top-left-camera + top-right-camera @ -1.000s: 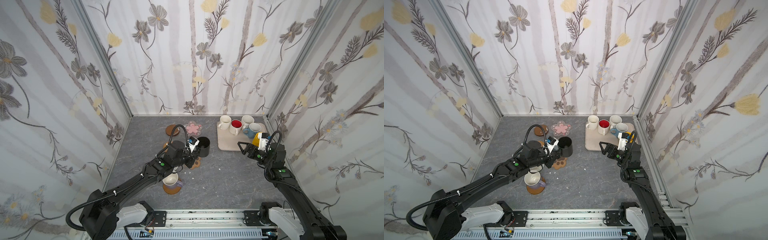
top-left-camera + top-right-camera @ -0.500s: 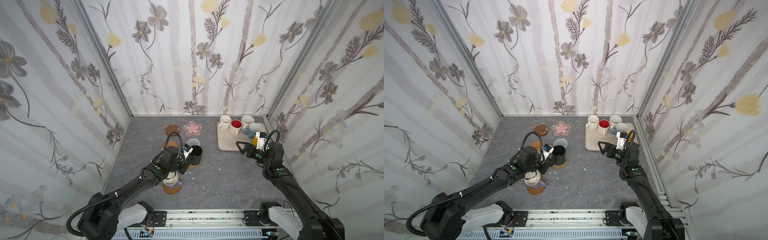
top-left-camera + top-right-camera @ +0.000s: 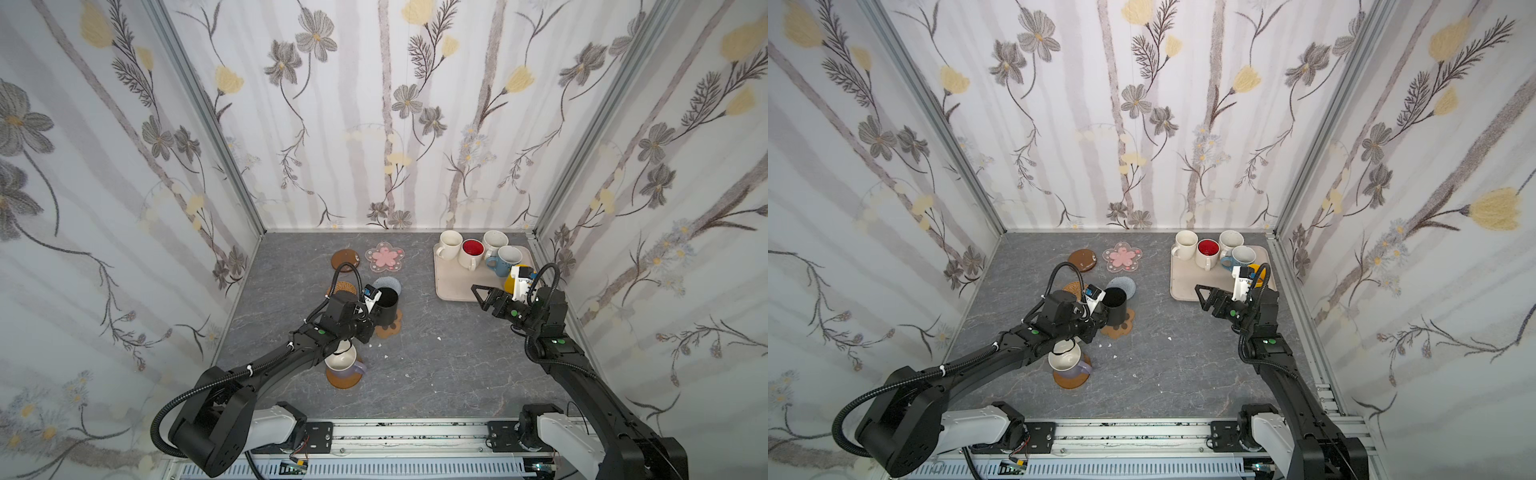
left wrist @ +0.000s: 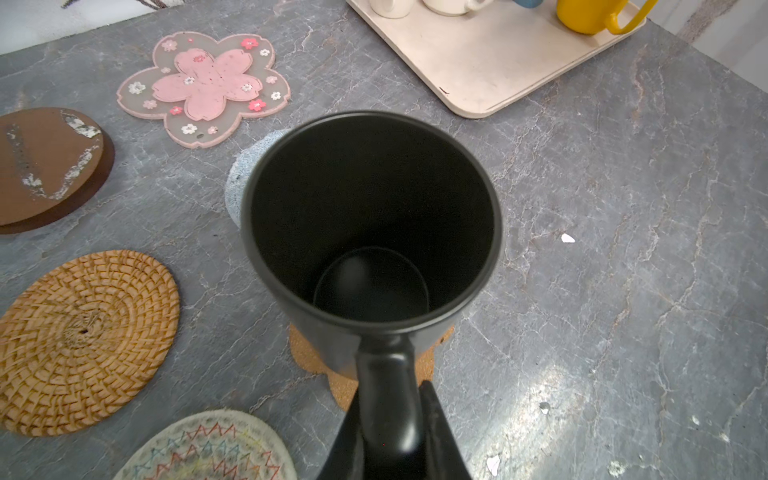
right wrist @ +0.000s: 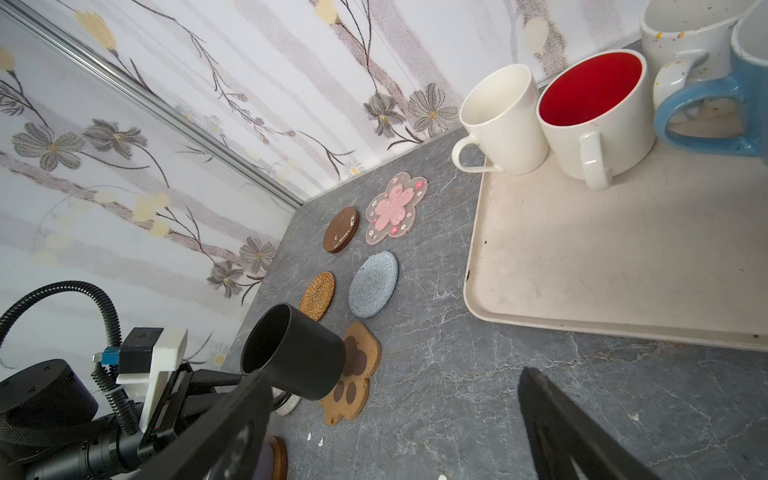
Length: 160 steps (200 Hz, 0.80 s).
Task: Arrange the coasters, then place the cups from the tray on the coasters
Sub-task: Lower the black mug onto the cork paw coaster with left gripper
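The left arm reaches in over the grey table (image 3: pixel 436 374). Under it, toward the front, the lavender mug (image 3: pixel 356 368) sits on the front brown disc (image 3: pixel 343 381). The pale woven round (image 4: pixel 208 451) lies near the paw coaster and is mostly hidden under the arm in both top views.

The left gripper (image 4: pixel 390 432) is pinched tight on the handle of the black mug (image 3: pixel 386 307). The mug leans toward the arm, right over the tan paw coaster (image 5: pixel 355 370). I cannot tell if its bottom touches the paw.

Behind it lie four bare coasters, and none of them touch. They are the orange rattan round (image 3: pixel 343 287), the back brown disc (image 3: pixel 345 259), the pink flower (image 3: pixel 384 257) and the grey-blue woven round (image 5: pixel 374 284). The disc and the flower are near the back wall.

Next comes a wide strip of bare table, with only a few white crumbs (image 3: pixel 438 338).

The tray (image 3: pixel 455 286) sits in the back right corner, with its right edge close to the wall. Along its back edge stand the plain cream-white mug (image 3: pixel 450 244), the red-inside mug (image 3: pixel 471 251) and the speckled cream mug (image 3: pixel 494 242), with the light blue mug (image 3: pixel 505 259) just in front of the speckled one. The plain mug's handle pokes out past the tray's edge. The yellow mug (image 4: pixel 582 18) stands by the right edge. The rest of the front half of the tray is bare.

The right gripper (image 3: pixel 482 297) hangs over the tray's front edge with its jaws wide apart, holding nothing.
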Available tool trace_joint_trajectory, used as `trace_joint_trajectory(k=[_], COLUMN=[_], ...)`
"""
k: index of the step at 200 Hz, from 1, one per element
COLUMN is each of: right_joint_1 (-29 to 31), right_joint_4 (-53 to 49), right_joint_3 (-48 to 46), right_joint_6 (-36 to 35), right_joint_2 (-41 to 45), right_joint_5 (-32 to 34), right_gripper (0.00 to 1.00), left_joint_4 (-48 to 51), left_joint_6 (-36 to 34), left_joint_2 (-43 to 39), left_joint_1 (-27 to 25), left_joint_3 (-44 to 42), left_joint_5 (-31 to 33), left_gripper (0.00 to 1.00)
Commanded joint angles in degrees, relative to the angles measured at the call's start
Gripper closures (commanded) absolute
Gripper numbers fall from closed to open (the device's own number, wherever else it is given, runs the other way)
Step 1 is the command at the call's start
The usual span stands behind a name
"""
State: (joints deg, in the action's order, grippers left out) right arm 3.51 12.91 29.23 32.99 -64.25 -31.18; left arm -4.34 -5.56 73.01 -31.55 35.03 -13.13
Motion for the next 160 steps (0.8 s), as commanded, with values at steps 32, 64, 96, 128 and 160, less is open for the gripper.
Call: trace_joint_trajectory(k=[32, 64, 96, 128, 160], right_joint_1=[0.01, 0.01, 0.01, -0.03, -0.08], right_joint_4=[2.68, 2.40, 2.25, 1.89, 1.72], right_joint_3=[-0.21, -0.40, -0.25, -0.29, -0.27], right_joint_6=[0.47, 0.28, 0.25, 0.10, 0.04], right_joint_2=[-0.19, 0.26, 0.55, 1.02, 1.36], right_joint_5=[-0.69, -0.30, -0.19, 0.02, 0.30], right_gripper=[0.07, 0.07, 0.07, 0.07, 0.07], left_joint_4=[-7.00, -7.18, -7.34, -7.35, -7.34], left_joint_6=[1.92, 2.18, 2.68, 3.20, 3.38], left_joint_2=[3.06, 3.90, 4.20, 4.24, 4.00], left_joint_1=[0.09, 0.11, 0.09, 0.05, 0.04], left_joint_3=[0.74, 0.75, 0.47, 0.39, -0.05], left_joint_5=[-3.65, -2.88, -2.00, -1.47, -1.25], left_gripper=[1.00, 1.00, 0.89, 0.82, 0.71])
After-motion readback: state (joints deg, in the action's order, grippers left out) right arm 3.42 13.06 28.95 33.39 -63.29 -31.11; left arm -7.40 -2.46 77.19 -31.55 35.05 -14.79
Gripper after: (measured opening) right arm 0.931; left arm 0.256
